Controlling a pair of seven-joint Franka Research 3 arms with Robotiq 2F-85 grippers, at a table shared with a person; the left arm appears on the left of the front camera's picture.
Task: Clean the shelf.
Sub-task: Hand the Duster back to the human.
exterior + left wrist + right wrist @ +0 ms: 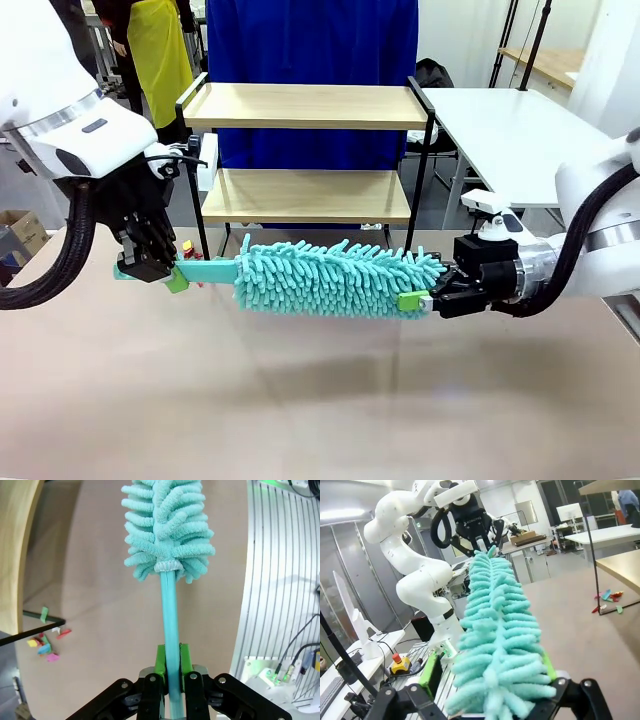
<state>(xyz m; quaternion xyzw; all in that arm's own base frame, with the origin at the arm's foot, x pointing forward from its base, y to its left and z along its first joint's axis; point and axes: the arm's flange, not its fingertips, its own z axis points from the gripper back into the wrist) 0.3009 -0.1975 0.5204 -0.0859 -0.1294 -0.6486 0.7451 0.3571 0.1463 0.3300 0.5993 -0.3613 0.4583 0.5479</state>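
Shelf (305,150) stood just behind the teal duster (335,279); left gripper (160,270) clenched its handle, right gripper (425,298) spread wide around its fluffy tip.

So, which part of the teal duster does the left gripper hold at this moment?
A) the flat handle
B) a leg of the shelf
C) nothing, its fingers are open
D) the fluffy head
A: in the left wrist view the left gripper has its green pads pressed on both sides of the flat teal handle of the duster, below the fluffy head.
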